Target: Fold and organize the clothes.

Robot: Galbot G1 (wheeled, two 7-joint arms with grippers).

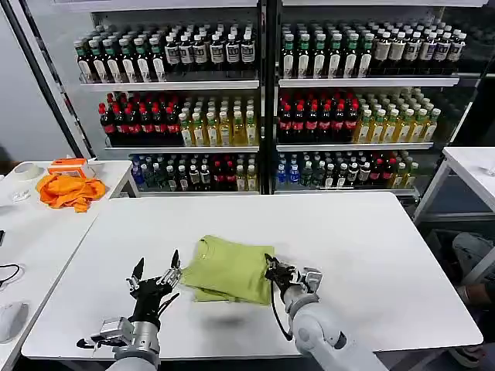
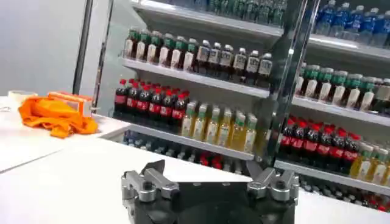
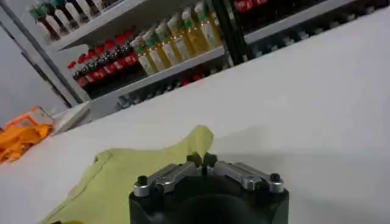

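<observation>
Lime-green T-shirt (image 1: 229,269) folded into a compact rectangle, lying flat on the white counter (image 1: 371,255) near its middle, neckline toward the left. Left hand (image 1: 157,277) just beside the shirt's left edge, apart from the cloth, fingers (image 1: 138,270) spread wide and pointing forward. Right hand (image 1: 272,270) at the shirt's right edge, fingers pressed together; from the right wrist view, tips (image 3: 202,161) meeting at a raised corner of the green fabric (image 3: 122,176), apparently pinching it. Orange cloth (image 1: 71,190) bunched on the neighbouring counter (image 1: 31,232) at far left. Beyond, shelves (image 1: 263,83) stocked with rows of bottles.
</observation>
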